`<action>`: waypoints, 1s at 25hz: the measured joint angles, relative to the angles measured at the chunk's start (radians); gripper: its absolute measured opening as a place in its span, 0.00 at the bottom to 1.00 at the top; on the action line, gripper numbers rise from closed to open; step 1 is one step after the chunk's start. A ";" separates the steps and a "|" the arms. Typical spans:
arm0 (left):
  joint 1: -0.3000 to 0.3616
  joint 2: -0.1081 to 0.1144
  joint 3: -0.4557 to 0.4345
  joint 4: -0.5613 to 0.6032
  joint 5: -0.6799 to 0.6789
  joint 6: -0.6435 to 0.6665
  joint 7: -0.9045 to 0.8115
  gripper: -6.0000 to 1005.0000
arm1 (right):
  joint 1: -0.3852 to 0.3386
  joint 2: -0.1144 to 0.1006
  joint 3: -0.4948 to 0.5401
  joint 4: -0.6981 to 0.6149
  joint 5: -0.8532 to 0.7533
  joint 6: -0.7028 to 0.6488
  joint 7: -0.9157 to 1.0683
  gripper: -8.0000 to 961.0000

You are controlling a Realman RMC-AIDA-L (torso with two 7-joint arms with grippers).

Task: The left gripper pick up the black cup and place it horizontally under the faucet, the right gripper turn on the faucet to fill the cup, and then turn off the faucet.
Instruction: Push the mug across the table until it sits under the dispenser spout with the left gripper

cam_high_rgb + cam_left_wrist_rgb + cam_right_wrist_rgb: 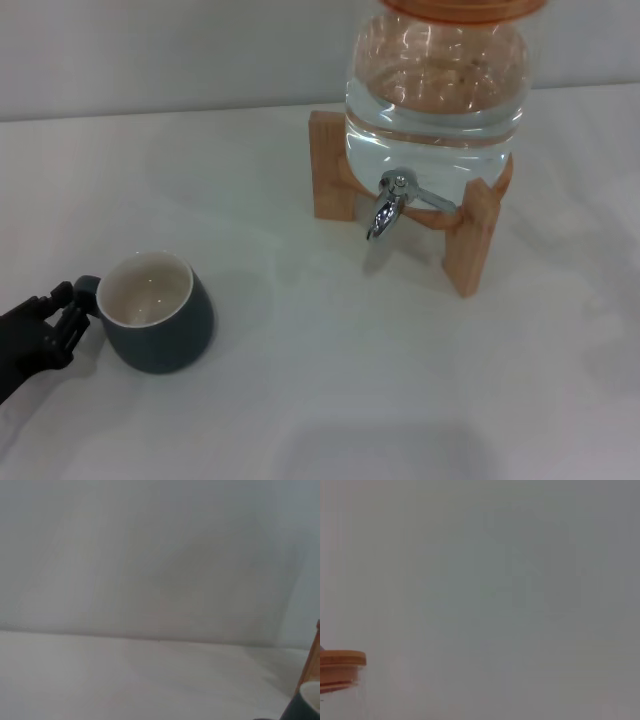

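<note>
The black cup (160, 315) stands upright on the white table at the front left, cream inside showing, its loop handle (87, 290) pointing left. My left gripper (66, 318) is a black claw at the left edge, right at the handle, with its fingers closed on it and the cup still on the table. A corner of the cup also shows in the left wrist view (306, 706). The chrome faucet (388, 205) sticks out of the clear water jar (435, 95) on its wooden stand (468, 240), lever pointing right, with no water running. My right gripper is out of view.
The white table (330, 380) runs to a pale wall behind. The jar's orange lid shows in the right wrist view (340, 670). A strip of the wooden stand shows in the left wrist view (314, 657). The faucet is some way to the right of the cup and farther back.
</note>
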 joint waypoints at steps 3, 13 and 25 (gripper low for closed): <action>0.002 0.000 0.000 0.013 -0.002 -0.009 -0.008 0.28 | 0.000 0.000 0.000 0.000 0.000 -0.002 -0.002 0.83; -0.010 0.002 0.000 0.031 0.011 0.000 -0.045 0.28 | 0.010 0.000 0.000 0.003 0.000 -0.016 -0.006 0.83; -0.027 0.004 0.000 0.055 0.050 0.039 -0.078 0.27 | 0.012 0.005 0.000 0.003 0.000 -0.026 -0.008 0.83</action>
